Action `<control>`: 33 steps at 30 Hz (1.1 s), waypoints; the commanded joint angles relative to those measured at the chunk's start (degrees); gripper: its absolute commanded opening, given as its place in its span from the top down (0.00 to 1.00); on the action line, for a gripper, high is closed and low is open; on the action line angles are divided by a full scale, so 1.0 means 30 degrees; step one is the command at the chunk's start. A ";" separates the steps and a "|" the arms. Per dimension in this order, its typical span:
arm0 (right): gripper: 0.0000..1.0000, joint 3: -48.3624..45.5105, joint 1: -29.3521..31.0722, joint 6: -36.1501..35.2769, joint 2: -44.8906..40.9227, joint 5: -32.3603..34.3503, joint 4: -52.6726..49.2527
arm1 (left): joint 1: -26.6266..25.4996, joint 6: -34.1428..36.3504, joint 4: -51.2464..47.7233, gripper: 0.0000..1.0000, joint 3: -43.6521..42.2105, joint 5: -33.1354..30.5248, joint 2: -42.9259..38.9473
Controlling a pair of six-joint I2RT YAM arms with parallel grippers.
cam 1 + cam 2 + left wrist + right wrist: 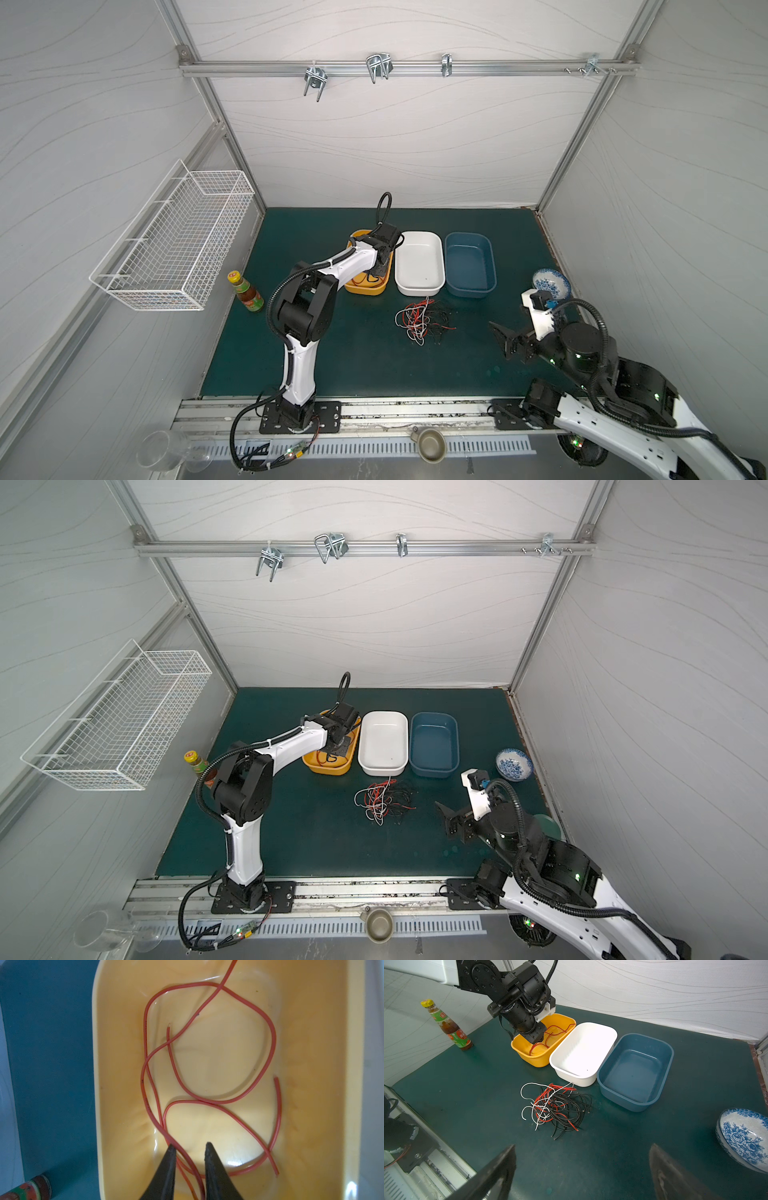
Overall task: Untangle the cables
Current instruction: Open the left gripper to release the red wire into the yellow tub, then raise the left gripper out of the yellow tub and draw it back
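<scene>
Top views: cables (pixel 422 320) (pixel 384 802) lay tangled on the mat, at 6 o'clock of the white tub (pixel 419 286).
Left wrist: left gripper (pixel 190 1147) tips stood parted, with a red cable (pixel 275 1038) loose between them in the yellow tub (pixel 311 1064).
Right wrist: right gripper (pixel 583 1147) gaped wide and empty, well apart from the tangle.

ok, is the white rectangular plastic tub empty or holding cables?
Empty: the white rectangular plastic tub shows bare floor in the right wrist view. Red cables lie in the yellow plastic tub beside it.

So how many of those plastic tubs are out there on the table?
3, side by side in a row: the yellow tub on the left, holding a red cable; the white tub in the middle; the blue tub on the right. None seem hidden.
</scene>
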 commanded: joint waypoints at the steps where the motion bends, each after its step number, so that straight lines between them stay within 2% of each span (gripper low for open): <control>1: 0.01 -0.0112 0.0082 0.0044 0.0159 0.0209 0.0095 | -0.0120 -0.0151 -0.0274 0.70 0.0838 0.0121 -0.0243; 5: 0.01 -0.0120 0.0090 0.0051 0.0155 0.0211 0.0086 | -0.0120 -0.0255 -0.0365 0.64 0.0861 0.0077 -0.0683; 12: 0.01 -0.0120 0.0075 0.0087 0.0210 0.0245 0.0094 | -0.0039 -0.0623 -0.0566 0.43 0.1065 0.0331 -0.1813; 21: 0.01 -0.0090 0.0090 0.0086 0.0323 0.0233 0.0093 | 0.0261 -0.1650 -0.0968 0.25 0.1219 0.1375 -0.3985; 27: 0.01 -0.0061 0.0090 0.0027 0.0512 0.0218 0.0130 | 0.0291 -0.2625 -0.1388 0.10 0.0777 0.2806 -0.6395; 33: 0.01 -0.0032 0.0090 0.0080 0.0725 0.0110 0.0092 | 0.0306 -0.3597 -0.0876 0.00 -0.1425 0.4425 -1.0309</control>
